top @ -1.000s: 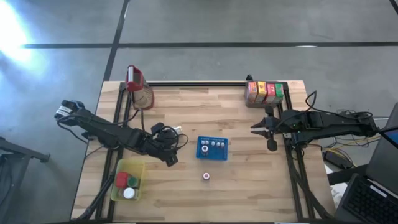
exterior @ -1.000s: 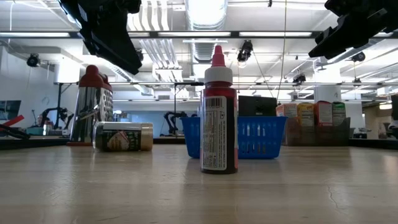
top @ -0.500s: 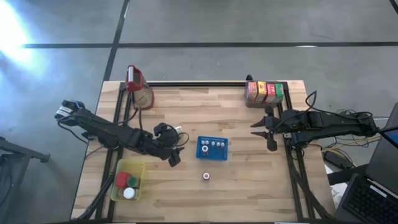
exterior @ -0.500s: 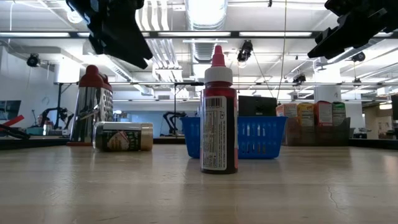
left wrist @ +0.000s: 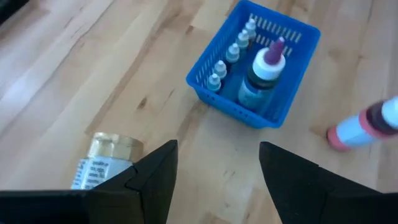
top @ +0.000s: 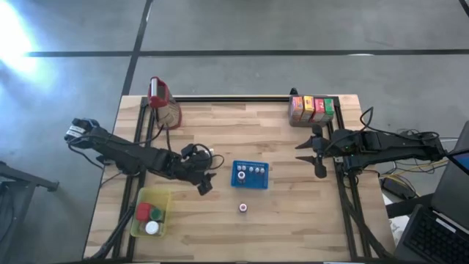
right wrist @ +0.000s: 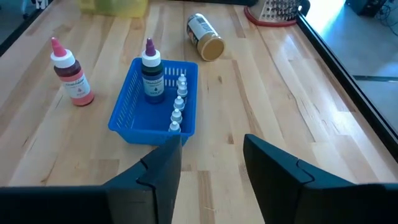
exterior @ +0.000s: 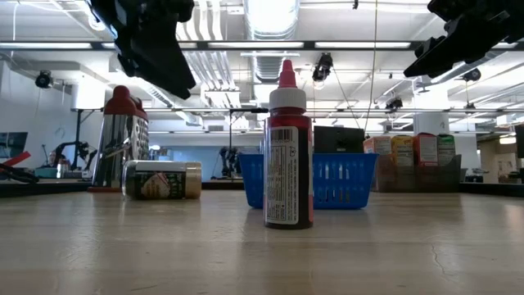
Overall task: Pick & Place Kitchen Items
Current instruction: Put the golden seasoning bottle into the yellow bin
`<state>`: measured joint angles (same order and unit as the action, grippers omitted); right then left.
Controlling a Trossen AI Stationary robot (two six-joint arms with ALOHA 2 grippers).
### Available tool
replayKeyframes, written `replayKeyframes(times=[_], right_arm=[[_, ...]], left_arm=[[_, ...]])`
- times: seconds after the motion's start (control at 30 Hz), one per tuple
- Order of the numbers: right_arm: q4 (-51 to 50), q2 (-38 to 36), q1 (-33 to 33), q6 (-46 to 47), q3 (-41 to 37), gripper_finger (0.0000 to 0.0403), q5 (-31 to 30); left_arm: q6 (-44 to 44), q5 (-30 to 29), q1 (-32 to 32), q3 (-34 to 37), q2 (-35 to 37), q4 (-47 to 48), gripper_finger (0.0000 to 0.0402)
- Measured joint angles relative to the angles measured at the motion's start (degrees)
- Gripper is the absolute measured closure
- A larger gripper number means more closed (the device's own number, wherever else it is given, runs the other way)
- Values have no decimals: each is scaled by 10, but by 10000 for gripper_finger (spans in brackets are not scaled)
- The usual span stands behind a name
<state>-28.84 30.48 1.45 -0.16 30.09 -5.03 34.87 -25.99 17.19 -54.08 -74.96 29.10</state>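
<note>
Left end effector (left wrist: pixel 214 180) fingers apart above counter (top: pixel 293 198), gold-lidded jar (left wrist: pixel 106 160) lying just beside, blue basket (left wrist: pixel 283 106) ahead, right end effector (right wrist: pixel 211 165) apart, waiting.

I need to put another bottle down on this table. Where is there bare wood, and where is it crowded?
Bare wood lies between the blue basket and the right gripper, and along the near edge past the red bottle. It is crowded around the left gripper, over the lying jar, and by the yellow bin.
</note>
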Motion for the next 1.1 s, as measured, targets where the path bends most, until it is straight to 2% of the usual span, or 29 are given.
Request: replayKeyframes(times=[0.07, 0.23, 0.47, 0.6, 0.7, 0.8, 0.97, 1.1], right_arm=[[0, 0, 0, 0, 0, 226, 0], [0, 0, 0, 0, 0, 213, 0], [0, 0, 0, 0, 0, 199, 0], [0, 0, 0, 0, 0, 193, 0], [0, 0, 0, 0, 0, 188, 0], [0, 0, 0, 0, 0, 184, 0], [0, 0, 0, 0, 0, 175, 0], [0, 0, 0, 0, 0, 166, 0]], left_arm=[[-30, -2, -1, 0, 0, -1, 170], [-41, -11, -2, 0, 0, 1, 164], [-48, -11, -5, 0, 0, 34, 75], [-17, -4, -5, 0, 0, 39, 42], [-23, 42, -6, 0, 0, 46, 37], [-14, 57, -18, 0, -1, 47, 39], [-8, 110, -78, 0, -4, 102, 40], [-56, 131, -133, 0, -15, 135, 41]])
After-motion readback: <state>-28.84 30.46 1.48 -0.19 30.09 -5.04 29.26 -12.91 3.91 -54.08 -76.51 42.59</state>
